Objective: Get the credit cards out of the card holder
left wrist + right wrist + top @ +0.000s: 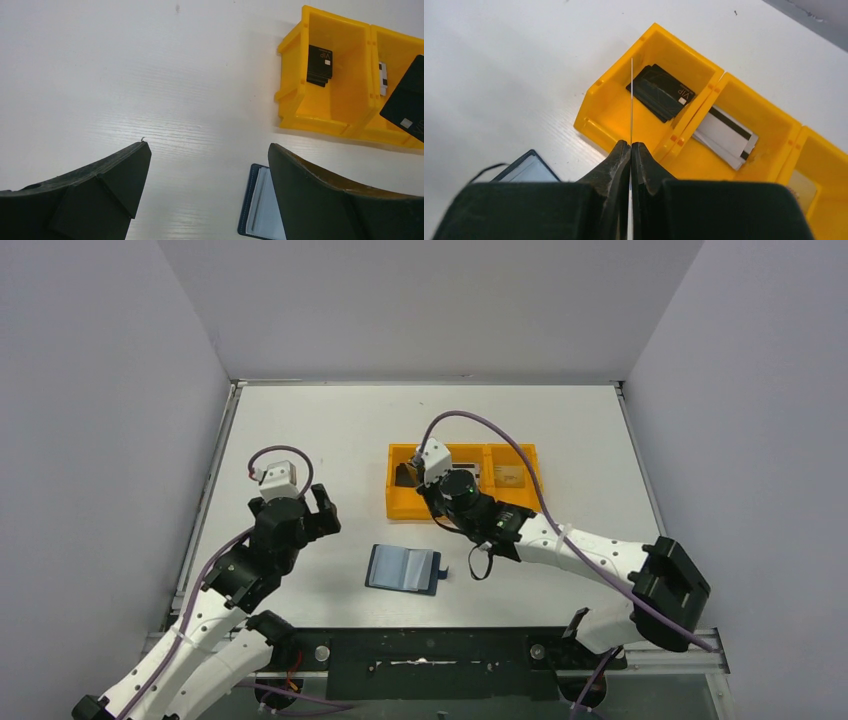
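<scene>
The card holder (404, 569) lies open on the table, navy with blue-grey pockets; it also shows in the left wrist view (260, 205) and the right wrist view (526, 170). My right gripper (630, 144) is shut on a black credit card, seen edge-on as a thin line (631, 100) and flat-on as the black card (407, 107), above the orange tray's left compartment. More black cards (663, 92) lie in that compartment, silver ones (724, 136) in the middle, and a gold one (508, 477) on the right. My left gripper (207, 147) stands open and empty, left of the holder.
The orange three-compartment tray (460, 512) stands behind the card holder near the table's middle. Grey walls close in the table on the left, back and right. The right arm's purple cable loops over the tray.
</scene>
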You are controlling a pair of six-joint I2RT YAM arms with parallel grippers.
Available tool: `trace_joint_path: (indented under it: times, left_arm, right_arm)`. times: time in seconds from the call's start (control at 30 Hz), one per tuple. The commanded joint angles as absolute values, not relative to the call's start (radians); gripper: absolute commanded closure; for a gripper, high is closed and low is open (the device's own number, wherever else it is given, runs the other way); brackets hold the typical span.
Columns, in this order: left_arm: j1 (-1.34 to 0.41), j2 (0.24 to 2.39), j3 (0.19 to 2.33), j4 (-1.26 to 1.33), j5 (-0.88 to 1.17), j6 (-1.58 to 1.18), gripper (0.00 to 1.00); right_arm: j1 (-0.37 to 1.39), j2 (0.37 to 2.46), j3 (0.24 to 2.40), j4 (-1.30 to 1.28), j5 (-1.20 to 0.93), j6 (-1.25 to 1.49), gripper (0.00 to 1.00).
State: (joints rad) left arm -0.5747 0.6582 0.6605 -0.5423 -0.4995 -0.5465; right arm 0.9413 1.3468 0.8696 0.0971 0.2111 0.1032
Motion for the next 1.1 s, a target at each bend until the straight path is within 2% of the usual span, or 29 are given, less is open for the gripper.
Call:
trace_joint_path:
  times: [0.0,0.43,0.87,1.07]
  left_arm:
    - [-0.564,0.644,0.669,-0.507,-0.532,-0.559,0.1]
    - [-0.553,0.631,0.671,-0.518,-0.552,-0.56,0.1]
    - [-0.539,0.651,0.668,-0.509,-0.525,-0.554,0.1]
    - [-0.536,0.642,0.669,-0.515,-0.529,-0.555,0.1]
  right_arm:
    - [0.927,1.452,1.031,0.0,0.256,-0.074,1.0]
    - [0.9,1.761,1.302,-0.084,0.363,-0.374,1.0]
    - [0.854,1.894,1.367,-0.038,0.229,-0.593,1.0]
    - [0.851,1.972,1.428,-0.059,0.26,-0.689,0.98]
